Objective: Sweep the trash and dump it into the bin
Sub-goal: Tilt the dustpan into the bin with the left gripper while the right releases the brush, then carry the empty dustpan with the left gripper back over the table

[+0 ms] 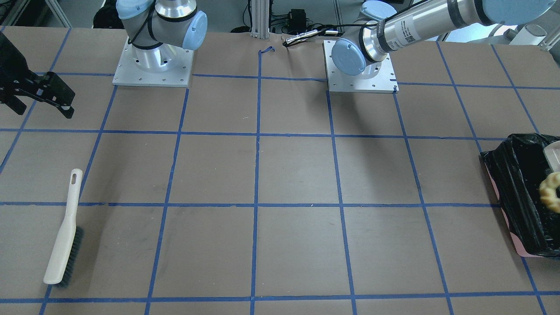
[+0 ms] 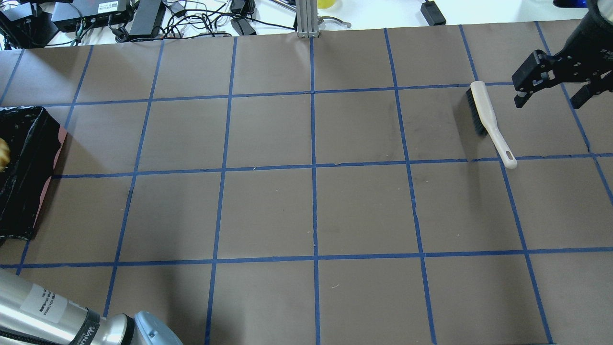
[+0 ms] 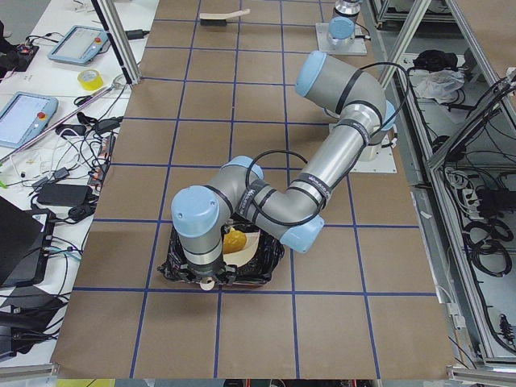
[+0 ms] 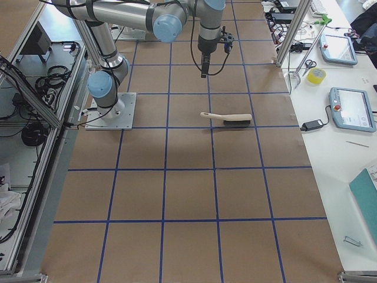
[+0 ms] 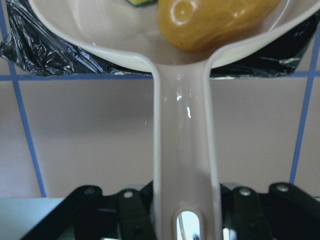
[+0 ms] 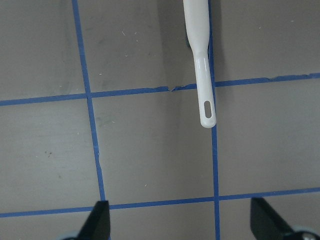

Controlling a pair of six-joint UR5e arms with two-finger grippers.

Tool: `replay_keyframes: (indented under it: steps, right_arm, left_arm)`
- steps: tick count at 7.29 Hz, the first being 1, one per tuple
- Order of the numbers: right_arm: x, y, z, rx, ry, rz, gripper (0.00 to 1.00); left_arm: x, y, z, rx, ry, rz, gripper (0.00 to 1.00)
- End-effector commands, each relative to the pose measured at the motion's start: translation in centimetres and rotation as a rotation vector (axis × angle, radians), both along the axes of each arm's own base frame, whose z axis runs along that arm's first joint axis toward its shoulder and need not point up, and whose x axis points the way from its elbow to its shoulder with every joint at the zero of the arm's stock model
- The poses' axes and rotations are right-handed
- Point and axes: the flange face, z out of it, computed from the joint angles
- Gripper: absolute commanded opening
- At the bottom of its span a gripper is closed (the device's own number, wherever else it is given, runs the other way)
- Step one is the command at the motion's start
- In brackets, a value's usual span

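**Operator:** How far along?

**Notes:** Sweeping looks finished, as far as you can judge from here. No trash shows on the table (image 2: 306,211). The brush (image 2: 488,120) lies flat, let go. The right gripper (image 2: 550,96) hangs well above the table, jaws spread, holding nothing.

**Operator:** And the dump?

**Notes:** Under way, not complete. Your left gripper (image 5: 182,220) is clamped on the handle of the dustpan (image 5: 182,140), with the pan held out over the bin (image 1: 516,192). The potato-like lump (image 5: 215,22) sits in the pan at the handle end. A corner of the yellow wedge (image 5: 140,2) shows at the top edge of the wrist view. The croissant (image 1: 550,192) shows against the black liner and looks to be in the bin already, though it is cut off at the frame edge. What's left, I'd judge, is to tip the pan further so the last two pieces slide out.

**Operator:** Any writing?

**Notes:** There is a white sticker (image 1: 402,35) on the left forearm, with small print and a square code, too fine to read. You'll find no brand visible on the brush, dustpan or bin.
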Motion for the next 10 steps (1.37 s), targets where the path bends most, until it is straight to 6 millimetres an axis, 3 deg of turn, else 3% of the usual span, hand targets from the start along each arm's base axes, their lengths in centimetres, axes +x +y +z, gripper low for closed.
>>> replay_keyframes:
  steps: [1, 2, 3, 4, 6, 7, 8, 10]
  right_arm:
    - [4.4, 0.2, 0.3, -0.010, -0.004, 0.079, 1.00]
    - [8.7, -0.2, -0.2, -0.027, -0.003, 0.159, 1.00]
    - [11.8, 0.9, 1.7, -0.090, 0.014, 0.220, 1.00]
    - [12.4, 1.5, 1.5, -0.080, 0.005, 0.230, 1.00]
    - [12.2, 1.7, 1.3, -0.063, 0.021, 0.229, 1.00]
    - [12.0, 2.1, 0.9, -0.023, 0.034, 0.227, 1.00]
    - [12.1, 2.2, 1.1, -0.029, 0.034, 0.220, 1.00]
    - [12.3, 2.6, 1.6, -0.043, 0.023, 0.131, 1.00]
  left_arm:
    - [-3.3, -2.3, 1.6, 0.055, -0.072, -0.044, 0.00]
    - [-5.1, -3.2, 2.8, 0.065, -0.099, -0.068, 0.00]
    - [-5.7, -3.2, 4.1, 0.064, -0.116, -0.094, 0.00]
    - [-6.3, -3.2, 5.4, 0.037, -0.120, -0.099, 0.00]
    - [-9.1, -4.7, 6.1, -0.034, -0.044, -0.133, 0.00]
    - [-11.5, -5.8, 6.2, -0.064, 0.033, -0.158, 0.00]
    - [-15.0, -7.8, 6.0, -0.102, 0.112, -0.128, 0.00]
    - [-25.4, -13.9, 1.9, -0.110, 0.301, 0.007, 0.00]
